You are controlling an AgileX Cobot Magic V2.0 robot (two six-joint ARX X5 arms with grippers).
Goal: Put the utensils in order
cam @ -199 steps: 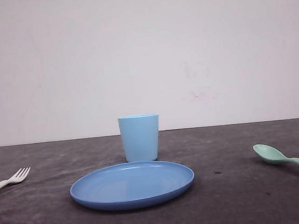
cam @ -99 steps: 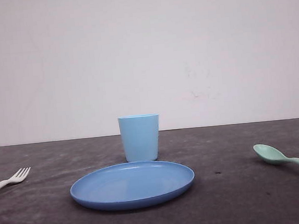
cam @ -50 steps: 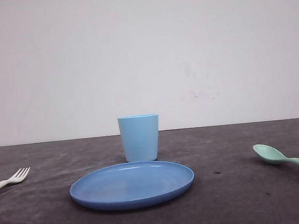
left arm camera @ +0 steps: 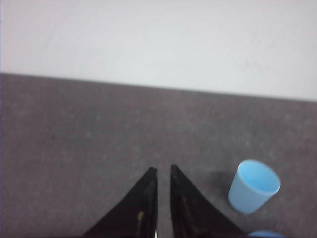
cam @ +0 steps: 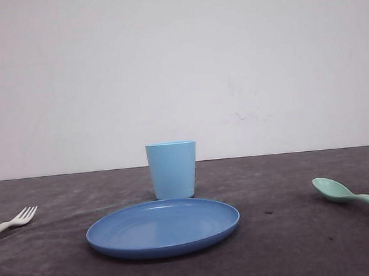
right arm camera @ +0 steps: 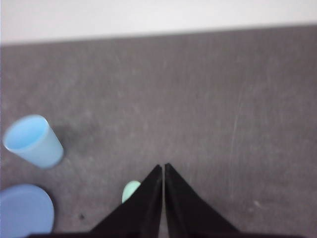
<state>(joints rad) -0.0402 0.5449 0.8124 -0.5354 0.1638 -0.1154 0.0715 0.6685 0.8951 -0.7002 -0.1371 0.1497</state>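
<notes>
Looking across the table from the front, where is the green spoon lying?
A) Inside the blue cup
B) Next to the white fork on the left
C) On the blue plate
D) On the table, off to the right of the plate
D: the green spoon lies on the dark table, well right of the blue plate and touching neither it nor the cup.

Cup (cam: 172, 170) behind plate (cam: 162, 228); fork (cam: 12, 222) far left, spoon (cam: 354, 197) far right.

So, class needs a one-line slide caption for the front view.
Light blue cup behind a blue plate, white fork far left, mint spoon far right.
</notes>
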